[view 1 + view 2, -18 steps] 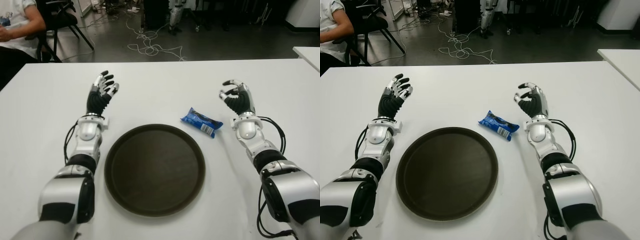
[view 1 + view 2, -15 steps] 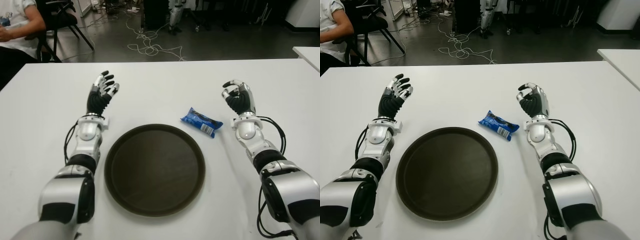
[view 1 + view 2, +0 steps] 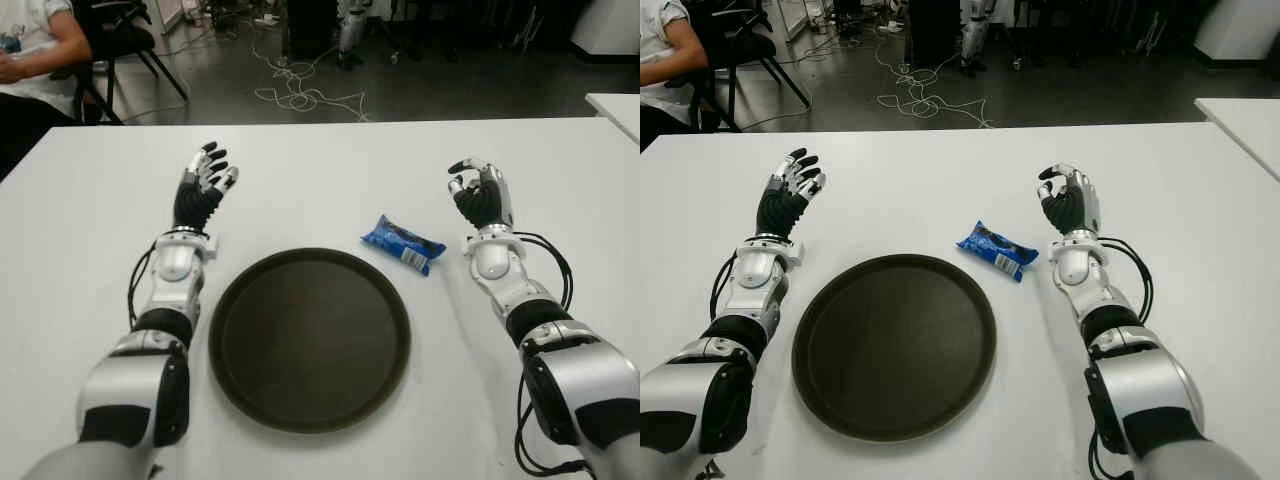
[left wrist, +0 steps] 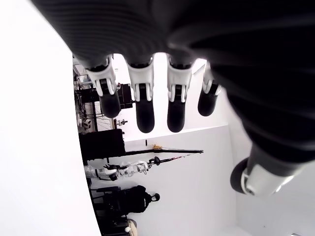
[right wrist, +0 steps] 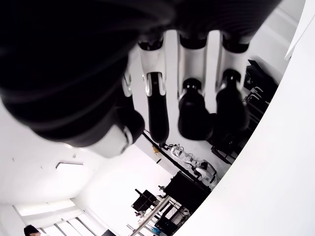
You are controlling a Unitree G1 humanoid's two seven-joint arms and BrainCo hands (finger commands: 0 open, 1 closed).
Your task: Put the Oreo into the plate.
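Oreo pack (image 3: 403, 243) on table betw. plate (image 3: 310, 338), empty right hand (image 3: 478, 192)

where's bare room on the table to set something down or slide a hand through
The white table is bare beyond the plate, between the left hand and right hand. The plate's inside is bare. Tightest: the gap between the Oreo pack and the right hand.

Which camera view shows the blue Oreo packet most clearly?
The left eye view: the Oreo packet lies whole on the table beside the plate. The right eye view shows it equally; both wrist views miss it.
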